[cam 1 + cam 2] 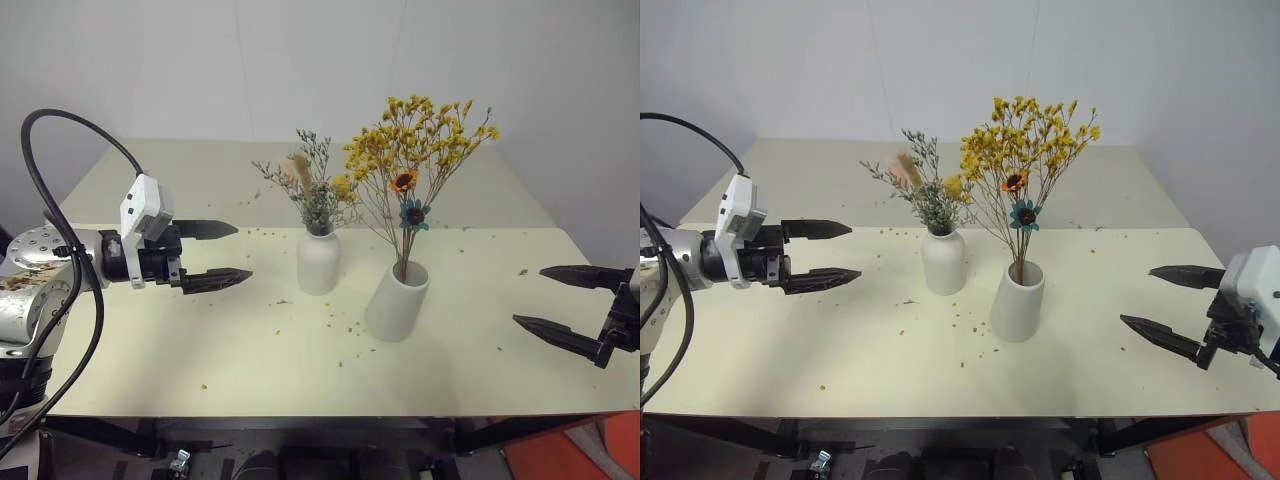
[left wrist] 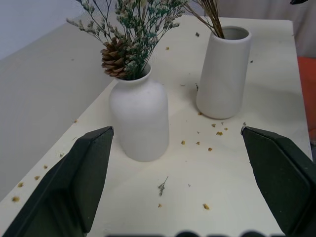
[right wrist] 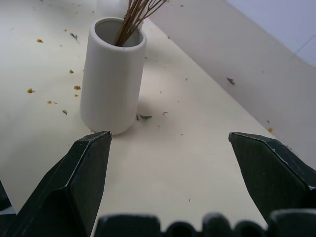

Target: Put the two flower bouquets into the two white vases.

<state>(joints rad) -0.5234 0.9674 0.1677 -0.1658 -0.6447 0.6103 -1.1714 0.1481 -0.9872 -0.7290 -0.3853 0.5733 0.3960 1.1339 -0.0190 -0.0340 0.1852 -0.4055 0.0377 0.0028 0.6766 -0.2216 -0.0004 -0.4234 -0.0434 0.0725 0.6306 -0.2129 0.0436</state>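
Both flower bunches stand in our 2 matte white vases mid-table: grey-green sprigs (image 1: 312, 185) in the short bottle vase (image 1: 318, 261), yellow blossoms (image 1: 412, 135) in the cylinder vase (image 1: 397, 302). Our left pincer (image 1: 228, 252) and right pincer (image 1: 545, 298) gape wide, empty, well apart from them over bare cream table (image 1: 150, 340).

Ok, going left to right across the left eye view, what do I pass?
Left hand → bottle vase holding the grey-green sprig bunch → cylinder vase holding the yellow bouquet → right hand.
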